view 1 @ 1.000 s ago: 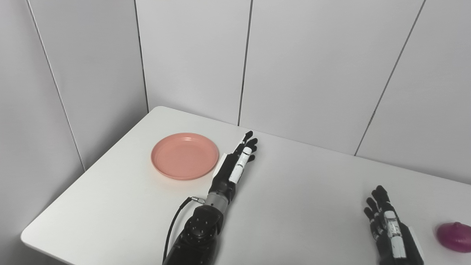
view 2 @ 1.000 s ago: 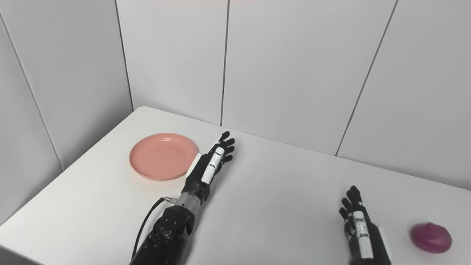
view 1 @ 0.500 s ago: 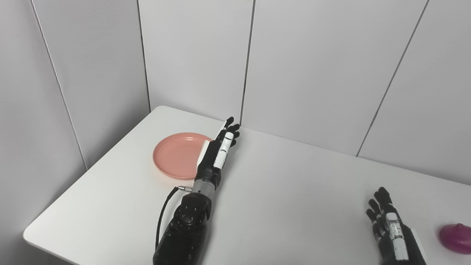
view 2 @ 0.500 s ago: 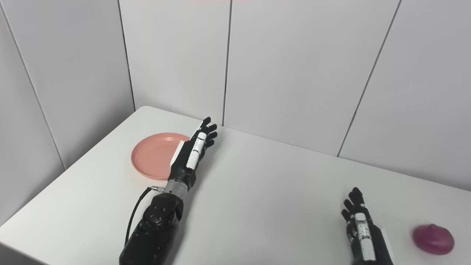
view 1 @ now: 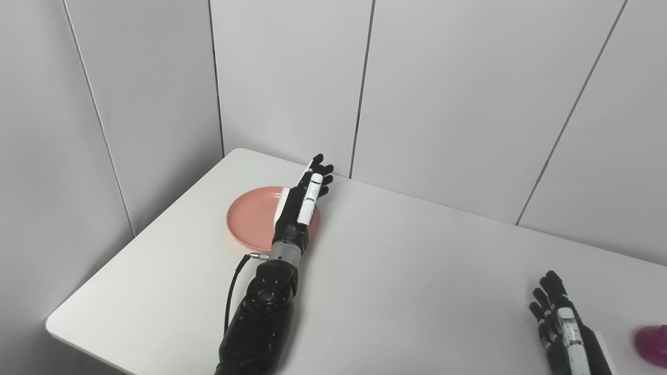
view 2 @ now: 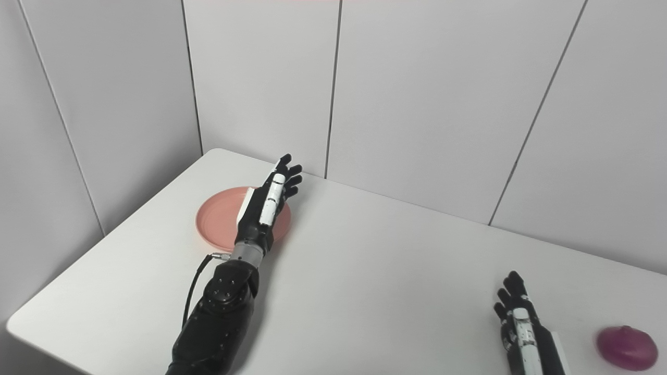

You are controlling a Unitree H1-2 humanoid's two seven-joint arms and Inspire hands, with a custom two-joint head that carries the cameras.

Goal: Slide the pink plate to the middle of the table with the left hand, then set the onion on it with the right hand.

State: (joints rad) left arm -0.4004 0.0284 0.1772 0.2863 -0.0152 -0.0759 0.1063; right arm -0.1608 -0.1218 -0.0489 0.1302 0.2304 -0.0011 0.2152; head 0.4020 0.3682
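The white table (view 1: 417, 291) under my 2 arms carries little: a pink plate (view 1: 250, 221) toward the far left corner and a purple onion (view 2: 626, 348) at the near right, well apart from each other. Grey wall panels (view 1: 443, 94) stand behind the table's far edge and along its left side. The wide stretch of tabletop between plate and onion is bare, so nothing stands between either of my hands and its thing.

My left hand (view 1: 303, 200) reaches out over the plate, the forearm stretched long from the bottom edge and pointing toward the far wall. The hand covers the plate's right part, edge-on with the thumb side up. Its fingers (view 2: 285, 174) are straight and only slightly spread, extending past the plate's far rim toward the wall, and they hold nothing. I cannot tell whether the palm touches the plate or hangs just above it. A black cable (view 1: 234, 284) loops beside my wrist.

My right hand (view 2: 521, 325) lies low at the near right, just beside the onion and not touching it. Its fingers point away from me, straight and a little apart, empty. The onion sits on the table to that hand's right, partly cut by the edge in the left eye view.
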